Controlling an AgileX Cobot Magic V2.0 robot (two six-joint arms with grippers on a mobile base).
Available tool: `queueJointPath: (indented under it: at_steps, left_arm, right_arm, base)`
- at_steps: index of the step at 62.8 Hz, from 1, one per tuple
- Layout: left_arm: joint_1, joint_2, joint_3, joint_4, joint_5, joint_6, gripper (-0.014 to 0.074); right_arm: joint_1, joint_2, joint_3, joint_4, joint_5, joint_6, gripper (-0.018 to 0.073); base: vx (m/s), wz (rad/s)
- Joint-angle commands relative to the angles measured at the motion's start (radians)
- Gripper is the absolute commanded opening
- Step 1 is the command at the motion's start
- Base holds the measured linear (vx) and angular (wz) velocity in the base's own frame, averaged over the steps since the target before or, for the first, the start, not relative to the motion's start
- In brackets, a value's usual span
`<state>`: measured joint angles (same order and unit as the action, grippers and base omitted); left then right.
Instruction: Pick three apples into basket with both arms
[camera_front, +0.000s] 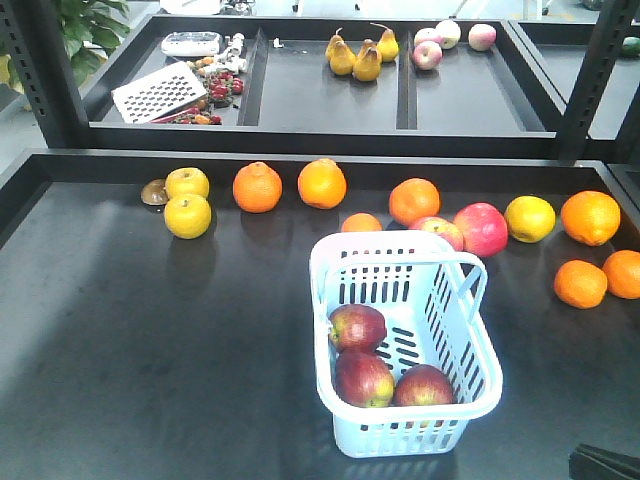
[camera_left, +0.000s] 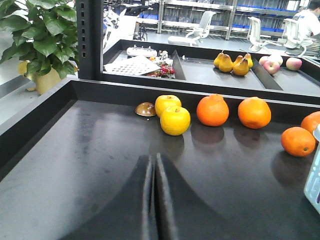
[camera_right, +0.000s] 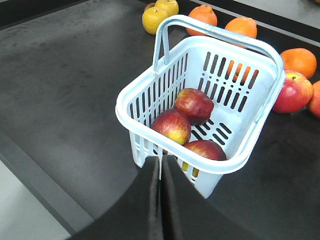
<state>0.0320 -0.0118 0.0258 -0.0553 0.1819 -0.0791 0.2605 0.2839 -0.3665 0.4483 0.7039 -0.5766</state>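
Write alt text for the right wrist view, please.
Three dark red apples lie inside the pale blue basket on a dark table. The right pincer, shut and empty, sits near the basket's closest corner; oranges lie behind.

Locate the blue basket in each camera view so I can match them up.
Front view: basket lower centre-right, three apples inside.
Left wrist: only a pale sliver at the right edge.
Right wrist: centre, above the gripper.
Shared landmark: the two yellow fruits.
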Motion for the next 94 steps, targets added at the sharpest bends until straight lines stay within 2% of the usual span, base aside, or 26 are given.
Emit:
queueJointPath:
  at_steps: [1, 42, 47, 51, 56, 62, 69, 75, 81, 88, 94]
  left_arm:
    - [0.000, -0.017, 0.006, -0.002, -0.067, -0.007, -0.0006]
    - [0.000, -0.017, 0.006, -0.002, -0.067, -0.007, -0.0006]
    - [0.000, -0.017, 0.006, -0.002, -0.067, -0.007, -0.0006]
    - [0.000, -0.017, 0.006, -0.002, -0.067, -0.007, -0.0006]
    - [0.000, -0.017, 0.006, -0.002, -0.067, -0.007, -0.0006]
    - [0.000, -0.017, 0.006, -0.002, -0.067, -0.007, -0.0006]
    - [0.000, -0.017, 0.006, -0.002, -0.067, -0.007, -0.0006]
    - [0.000, -0.017, 0.006, -0.002, -0.067, -0.007, -0.0006]
    - [0.000, -0.017, 0.006, -0.002, -0.067, -0.007, -0.0006]
    - [0.000, -0.017, 0.006, -0.002, -0.067, -0.007, -0.0006]
    - [0.000, -0.017, 0.006, -0.002, -0.067, -0.007, -0.0006]
  right_arm:
    - [-0.001, 0.012, -0.024, 0.018, -0.059, 0.001, -0.0004]
    - [-0.001, 0.012, -0.024, 0.017, -0.059, 0.001, -0.0004]
    - [-0.001, 0.012, -0.024, -0.027, -0.062, 0.000, -0.0004]
    - [-0.001, 0.012, -0.024, -0.101, -0.070, 0.008, -0.0004]
    - [-0.001, 0.012, -0.024, -0.182, -0.078, 0.089, -0.0004]
    - [-0.001, 0.009, -0.004, -0.286, -0.116, 0.264, -0.0004]
    - [-0.001, 0.009, 0.076, -0.420, -0.237, 0.508, -0.0004]
    - [-0.001, 0.009, 0.161, -0.537, -0.350, 0.658, -0.0004]
    - [-0.001, 0.009, 0.245, -0.614, -0.428, 0.718, -0.0004]
    - [-0.008, 0.009, 0.322, -0.612, -0.503, 0.751, -0.0004]
    - [-0.044, 0.009, 0.386, -0.605, -0.577, 0.807, -0.0004]
  base:
    - [0.00, 0.00]
    - [0.00, 0.00]
    - [0.00, 0.00]
    - [0.00, 0.00]
    - [0.00, 0.00]
    - [0.00, 0.00]
    - [0.00, 0.00]
    - [0.00, 0.00]
    - [0.00, 0.00]
    - [0.00, 0.00]
    - [0.00, 0.00]
